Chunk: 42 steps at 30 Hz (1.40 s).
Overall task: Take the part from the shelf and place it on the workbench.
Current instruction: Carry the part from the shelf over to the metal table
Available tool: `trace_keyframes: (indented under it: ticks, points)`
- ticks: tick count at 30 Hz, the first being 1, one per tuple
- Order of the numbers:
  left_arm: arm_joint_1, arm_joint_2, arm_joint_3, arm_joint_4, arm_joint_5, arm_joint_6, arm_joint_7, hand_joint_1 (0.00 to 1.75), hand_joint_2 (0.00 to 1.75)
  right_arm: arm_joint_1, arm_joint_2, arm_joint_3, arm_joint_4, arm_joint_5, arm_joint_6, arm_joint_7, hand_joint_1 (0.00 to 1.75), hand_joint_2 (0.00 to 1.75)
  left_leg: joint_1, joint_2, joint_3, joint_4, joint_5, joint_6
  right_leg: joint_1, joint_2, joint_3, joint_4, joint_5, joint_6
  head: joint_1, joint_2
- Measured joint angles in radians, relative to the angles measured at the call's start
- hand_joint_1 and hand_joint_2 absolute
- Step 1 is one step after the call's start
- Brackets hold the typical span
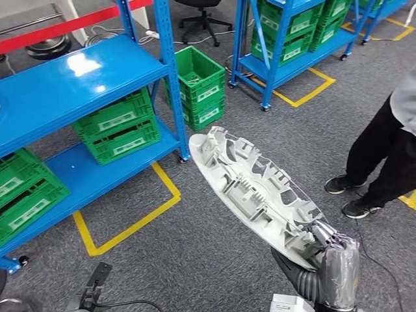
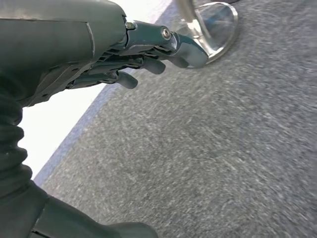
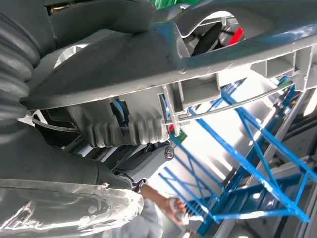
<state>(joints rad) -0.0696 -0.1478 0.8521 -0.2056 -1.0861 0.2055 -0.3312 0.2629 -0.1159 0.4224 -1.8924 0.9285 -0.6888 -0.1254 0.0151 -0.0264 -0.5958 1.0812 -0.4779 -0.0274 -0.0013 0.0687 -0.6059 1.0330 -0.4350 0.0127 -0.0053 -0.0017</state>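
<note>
A long pale grey plastic part (image 1: 255, 192) with ribs and cut-outs hangs in the air over the carpet, slanting from the lower right up toward the blue shelf (image 1: 73, 84). My right hand (image 1: 329, 255) grips its near end, under a clear plastic cover. Close up, the part (image 3: 179, 54) stretches across the right wrist view with my right hand's fingers (image 3: 123, 130) closed on it. My left hand (image 2: 149, 54) hangs over grey carpet, fingers stretched out and holding nothing.
Green crates (image 1: 120, 127) sit on the lower level of the blue shelf, and another crate stack (image 1: 201, 88) stands on the floor beside it. Yellow floor tape (image 1: 132, 224) marks the shelf bay. A person's legs (image 1: 377, 162) stand at the right. A second blue rack (image 1: 294, 39) is behind.
</note>
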Motion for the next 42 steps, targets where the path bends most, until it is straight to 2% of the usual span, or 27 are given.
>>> trace_keyframes:
  ticks: [2, 4, 6, 8, 10, 11, 12, 14, 16, 18, 20, 21, 22, 24, 26, 27, 28, 30, 31, 33, 34, 35, 37, 39, 40, 41, 42]
  points:
    - [0.000, 0.000, 0.000, 0.000, 0.000, 0.001, -0.001, 0.00, 1.75, 0.002, 0.002, -0.004, -0.004, 0.000, 0.000, -0.002, 1.75, 1.75, 0.002, -0.022, 0.024, -0.058, 0.009, 0.003, 0.000, 0.015, -0.009, 0.004, 0.003, 0.011, 0.000, 0.000]
    - [-0.001, -0.002, 0.000, 0.000, 0.000, 0.001, -0.002, 0.00, 1.75, 0.008, 0.003, -0.009, -0.009, 0.000, -0.001, -0.004, 1.75, 1.75, 0.000, -0.014, 0.023, -0.061, 0.010, 0.014, -0.003, 0.024, -0.018, 0.004, 0.007, 0.023, 0.000, 0.000]
    - [-0.002, -0.003, 0.000, 0.000, 0.000, 0.001, -0.003, 0.00, 1.75, 0.014, 0.003, -0.014, -0.014, 0.000, -0.001, -0.005, 1.75, 1.75, 0.001, 0.000, 0.024, -0.063, 0.012, 0.028, -0.002, -0.004, -0.034, 0.030, -0.010, 0.033, 0.006, 0.000]
    - [-0.001, -0.002, 0.001, 0.000, 0.000, 0.001, -0.004, 0.00, 1.75, 0.016, 0.004, -0.015, -0.017, -0.001, -0.001, -0.008, 1.75, 1.75, 0.001, 0.015, 0.025, -0.064, 0.013, 0.037, -0.001, -0.045, -0.082, 0.134, -0.065, 0.041, 0.013, 0.000]
    - [0.002, -0.001, 0.001, 0.000, 0.000, 0.001, -0.004, 0.00, 1.75, 0.018, 0.005, -0.018, -0.018, -0.001, -0.001, -0.011, 1.75, 1.75, -0.001, 0.032, 0.025, -0.064, 0.012, 0.039, -0.002, -0.059, -0.142, 0.260, -0.113, 0.044, 0.014, 0.000]
    - [0.003, -0.001, 0.001, 0.000, 0.000, 0.001, -0.004, 0.00, 1.75, 0.020, 0.006, -0.020, -0.018, -0.002, -0.001, -0.012, 1.75, 1.75, -0.002, 0.041, 0.026, -0.064, 0.012, 0.040, -0.002, -0.061, -0.155, 0.286, -0.115, 0.044, 0.014, 0.000]
    - [0.003, -0.001, 0.001, 0.000, 0.000, 0.001, -0.004, 0.00, 1.75, 0.021, 0.006, -0.024, -0.018, -0.002, -0.001, -0.012, 1.75, 1.75, -0.003, 0.049, 0.027, -0.064, 0.011, 0.040, -0.002, -0.062, -0.148, 0.272, -0.098, 0.043, 0.014, 0.000]
    - [0.003, -0.001, 0.001, 0.000, 0.000, 0.001, -0.005, 0.00, 1.75, 0.023, 0.006, -0.030, -0.019, -0.002, -0.001, -0.012, 1.75, 1.75, -0.004, 0.062, 0.032, -0.064, 0.008, 0.038, -0.001, -0.079, -0.082, 0.148, -0.037, 0.037, 0.014, 0.000]
    - [0.003, -0.001, 0.001, 0.000, 0.000, 0.001, -0.005, 0.00, 1.75, 0.021, 0.007, -0.033, -0.022, -0.002, -0.001, -0.013, 1.75, 1.75, -0.010, 0.073, 0.035, -0.063, 0.003, 0.030, 0.006, -0.107, -0.019, 0.037, -0.006, 0.030, 0.014, 0.000]
    - [0.003, -0.001, 0.001, 0.000, 0.000, 0.001, -0.006, 0.00, 1.75, 0.022, 0.008, -0.036, -0.025, -0.002, -0.001, -0.014, 1.75, 1.75, -0.015, 0.085, 0.036, -0.063, 0.003, 0.022, 0.011, -0.110, -0.006, 0.011, -0.006, 0.021, 0.012, 0.000]
    - [0.002, -0.001, 0.001, 0.000, 0.000, 0.001, -0.006, 0.00, 1.75, 0.025, 0.009, -0.040, -0.026, -0.002, -0.001, -0.014, 1.75, 1.75, -0.013, 0.093, 0.037, -0.063, 0.000, 0.012, 0.010, -0.093, -0.009, 0.007, -0.001, 0.011, 0.012, 0.000]
    - [0.001, -0.001, 0.001, 0.000, 0.000, 0.001, -0.006, 0.00, 1.75, 0.026, 0.010, -0.042, -0.027, -0.002, -0.001, -0.014, 1.75, 1.75, -0.011, 0.085, 0.032, -0.050, -0.013, 0.007, 0.009, -0.085, -0.009, 0.003, 0.002, 0.004, 0.011, 0.000]
    - [0.001, -0.002, 0.001, 0.000, 0.000, 0.001, -0.007, 0.00, 1.75, 0.027, 0.011, -0.043, -0.029, -0.002, -0.001, -0.014, 1.75, 1.75, -0.010, 0.072, 0.017, -0.016, -0.036, 0.003, 0.007, -0.077, -0.009, 0.000, 0.005, -0.002, 0.010, 0.000]
    - [0.002, -0.002, 0.000, 0.000, 0.000, 0.000, -0.008, 0.00, 1.75, 0.027, 0.014, -0.045, -0.031, -0.002, -0.001, -0.015, 1.75, 1.75, -0.010, 0.043, -0.038, 0.106, -0.102, -0.001, 0.005, -0.062, -0.010, -0.002, 0.008, -0.008, 0.007, 0.000]
    - [0.004, -0.002, 0.000, 0.000, 0.000, 0.000, -0.008, 0.00, 1.75, 0.030, 0.016, -0.047, -0.032, -0.003, -0.001, -0.015, 1.75, 1.75, -0.010, 0.033, -0.088, 0.210, -0.134, -0.002, 0.005, -0.044, -0.011, -0.002, 0.009, -0.010, 0.007, 0.000]
    - [0.004, -0.001, 0.000, 0.000, 0.000, 0.000, -0.008, 0.00, 1.75, 0.031, 0.016, -0.048, -0.032, -0.004, -0.001, -0.015, 1.75, 1.75, -0.010, 0.031, -0.093, 0.217, -0.123, -0.003, 0.004, -0.034, -0.011, -0.002, 0.009, -0.010, 0.007, 0.000]
    - [0.004, -0.001, 0.000, 0.000, 0.000, 0.000, -0.008, 0.00, 1.75, 0.033, 0.017, -0.049, -0.032, -0.004, -0.001, -0.015, 1.75, 1.75, -0.009, 0.029, -0.080, 0.186, -0.094, -0.002, 0.004, -0.024, -0.011, -0.001, 0.010, -0.009, 0.007, 0.000]
    - [0.003, 0.000, 0.000, 0.000, 0.000, 0.000, -0.009, 0.00, 1.75, 0.034, 0.017, -0.052, -0.032, -0.004, -0.001, -0.015, 1.75, 1.75, -0.005, 0.009, -0.021, 0.058, -0.024, -0.001, 0.003, -0.005, -0.011, 0.000, 0.012, -0.004, 0.007, 0.000]
    - [0.002, -0.001, 0.000, 0.000, 0.000, 0.000, -0.009, 0.00, 1.75, 0.034, 0.017, -0.054, -0.032, -0.004, -0.001, -0.015, 1.75, 1.75, -0.002, -0.006, 0.006, -0.003, -0.003, 0.000, 0.004, 0.004, -0.014, 0.003, 0.013, 0.001, 0.007, 0.000]
    - [0.002, -0.001, 0.000, 0.000, 0.000, 0.000, -0.009, 0.00, 1.75, 0.036, 0.018, -0.058, -0.034, -0.005, -0.001, -0.015, 1.75, 1.75, 0.000, -0.025, 0.028, -0.057, 0.005, 0.006, 0.006, 0.018, -0.022, 0.005, 0.017, 0.011, 0.008, 0.000]
    - [0.002, -0.001, 0.000, 0.000, 0.000, 0.000, -0.009, 0.00, 1.75, 0.038, 0.019, -0.060, -0.034, -0.006, -0.001, -0.015, 1.75, 1.75, -0.001, -0.021, 0.029, -0.061, 0.005, 0.012, 0.005, 0.024, -0.026, 0.004, 0.020, 0.016, 0.009, 0.000]
    - [0.001, -0.002, 0.001, 0.000, 0.000, -0.001, -0.009, 0.00, 1.75, 0.041, 0.019, -0.062, -0.035, -0.006, -0.001, -0.015, 1.75, 1.75, -0.001, -0.013, 0.028, -0.062, 0.007, 0.018, 0.003, 0.023, -0.030, 0.004, 0.021, 0.021, 0.008, 0.000]
    - [0.000, -0.003, 0.001, 0.000, 0.000, 0.000, -0.010, 0.00, 1.75, 0.045, 0.019, -0.065, -0.036, -0.006, -0.001, -0.016, 1.75, 1.75, 0.000, 0.002, 0.030, -0.065, 0.011, 0.032, 0.002, -0.007, -0.051, 0.042, -0.003, 0.031, 0.013, 0.000]
    - [0.001, -0.002, 0.001, 0.000, 0.000, 0.000, -0.010, 0.00, 1.75, 0.045, 0.019, -0.065, -0.037, -0.007, -0.001, -0.016, 1.75, 1.75, -0.001, 0.017, 0.030, -0.066, 0.010, 0.040, 0.001, -0.047, -0.104, 0.156, -0.064, 0.040, 0.018, 0.000]
    - [0.002, -0.001, 0.001, 0.000, 0.000, 0.000, -0.010, 0.00, 1.75, 0.045, 0.019, -0.065, -0.037, -0.007, -0.001, -0.016, 1.75, 1.75, -0.002, 0.026, 0.030, -0.065, 0.010, 0.042, -0.001, -0.056, -0.136, 0.224, -0.093, 0.044, 0.018, 0.000]
    - [0.003, 0.000, 0.002, 0.000, 0.000, 0.000, -0.010, 0.00, 1.75, 0.046, 0.019, -0.066, -0.037, -0.007, -0.001, -0.016, 1.75, 1.75, -0.003, 0.035, 0.031, -0.065, 0.009, 0.042, -0.001, -0.060, -0.157, 0.272, -0.109, 0.045, 0.018, 0.000]
    - [0.003, 0.000, 0.002, 0.000, 0.000, 0.000, -0.010, 0.00, 1.75, 0.047, 0.019, -0.067, -0.037, -0.007, -0.001, -0.016, 1.75, 1.75, -0.003, 0.043, 0.031, -0.065, 0.008, 0.042, -0.002, -0.061, -0.163, 0.287, -0.107, 0.046, 0.018, 0.000]
